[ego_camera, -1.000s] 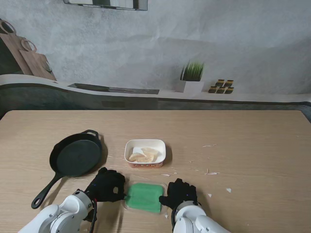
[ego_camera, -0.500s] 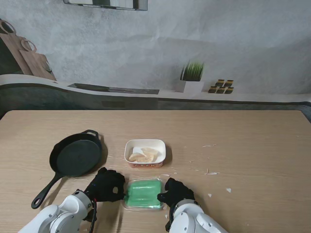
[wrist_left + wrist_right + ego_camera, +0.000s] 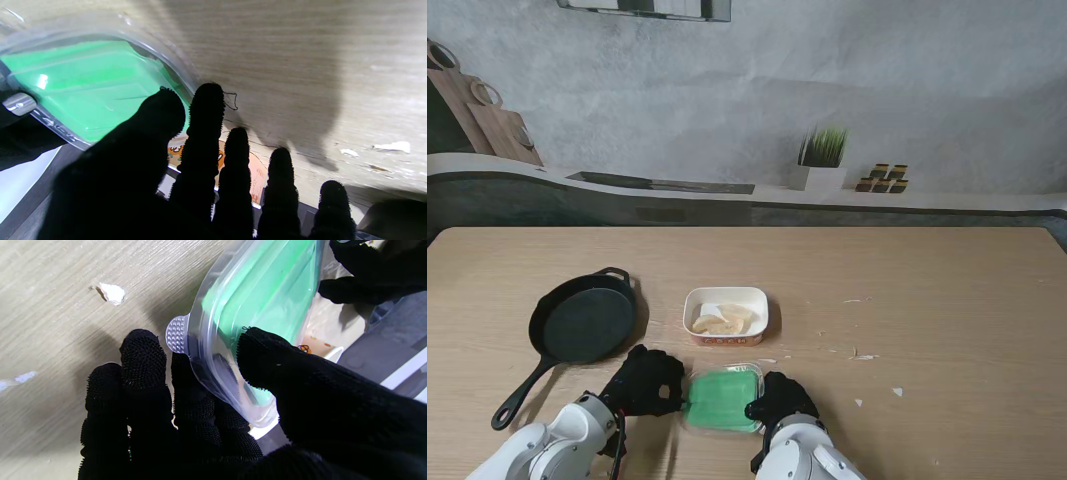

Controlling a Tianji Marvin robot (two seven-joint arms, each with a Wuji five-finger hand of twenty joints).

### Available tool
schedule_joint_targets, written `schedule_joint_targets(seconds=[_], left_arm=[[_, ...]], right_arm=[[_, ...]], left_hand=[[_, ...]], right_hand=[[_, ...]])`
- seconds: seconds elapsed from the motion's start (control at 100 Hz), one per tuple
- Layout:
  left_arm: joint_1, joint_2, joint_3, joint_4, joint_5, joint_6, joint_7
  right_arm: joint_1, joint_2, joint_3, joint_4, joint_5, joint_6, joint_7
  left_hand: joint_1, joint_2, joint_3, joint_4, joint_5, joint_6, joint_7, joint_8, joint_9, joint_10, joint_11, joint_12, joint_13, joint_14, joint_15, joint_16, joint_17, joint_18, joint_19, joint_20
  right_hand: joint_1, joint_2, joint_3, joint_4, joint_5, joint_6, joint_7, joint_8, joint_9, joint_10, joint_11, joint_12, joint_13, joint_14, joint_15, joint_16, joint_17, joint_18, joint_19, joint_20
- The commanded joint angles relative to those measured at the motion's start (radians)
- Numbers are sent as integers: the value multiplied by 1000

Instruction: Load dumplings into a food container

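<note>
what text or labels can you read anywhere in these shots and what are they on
Nothing here reads clearly.
Dumpling tray: its orange side band carries printed marks, too small in the stand view.
The same band in the left wrist view: orange characters and a cartoon-like motif, mostly hidden behind the left hand, unreadable.
Green food container, its clear lid tab and the skillet: no text visible.

- The container (image 3: 724, 399) base is visible through its clear lid.
- White flecks (image 3: 863, 356) at 3 o'clock of the bowl (image 3: 726, 313): too small to identify.
- Pan (image 3: 392, 216) fully inside the stand view.
</note>
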Motion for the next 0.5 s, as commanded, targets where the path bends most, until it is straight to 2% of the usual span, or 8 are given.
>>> schedule_joint_targets(seconds=[0.0,0.05,0.15,0.23,0.32,0.49], left_arm=[[18,-7,4,23,1,0,-15],[21,-9,0,23,0,-5,-6],[34,-14,-16,20,11,-21,36],[51,-18,-39,9,23,-39,67],[66,-20,-65,-1,58,-54,102],[97,-28,-106,-32,92,-53,163]], right_arm=[[-7,-12,-9,6,-26,-14,8],[-8,-12,-8,10,-40,-18,0],[-12,-14,1,11,-51,-18,-12],[-20,-20,13,12,-43,-24,-31],[-29,-22,27,9,-33,-45,-47],[-58,-17,61,-35,0,-90,-56]], left_hand=[[26,-16,29,-30,-63,28,-220,-174,-21,4,-4,-12,-38,-18,-6,-8,-2,-7,-43,18],[21,-10,28,-30,-68,28,-222,-176,-24,4,-5,-13,-40,-18,-6,-8,-1,-7,-44,19],[-15,19,13,-23,-102,4,-235,-165,-36,15,-12,-17,-41,-15,-4,-6,4,-3,-42,24],[-52,56,-7,-11,-142,-5,-254,-145,-50,22,-22,-23,-43,-14,-4,-7,12,-2,-41,29],[-108,113,-23,31,-207,4,-288,-119,-55,36,-27,-26,-38,-7,-3,-5,20,4,-40,35],[-128,136,-74,39,-336,10,-314,-104,-56,54,-31,-25,-32,0,-4,-3,26,10,-38,40]], right_hand=[[67,-33,57,-35,96,-82,41,-41,106,21,18,-21,114,74,49,-18,41,17,58,-18],[81,-29,63,-34,170,-87,30,-52,170,35,15,-30,176,92,72,-30,90,41,76,-16],[90,-43,83,-35,219,-92,6,-32,212,46,23,18,235,102,132,-54,140,54,107,-14],[98,-44,96,-38,226,-82,2,-21,222,56,35,51,251,106,159,-56,157,61,125,-9],[107,-41,100,-37,225,-77,1,-11,222,64,45,77,257,109,191,-52,163,64,143,-2],[120,-36,110,-38,221,-63,1,15,222,77,62,112,264,119,237,-45,167,68,168,12]])
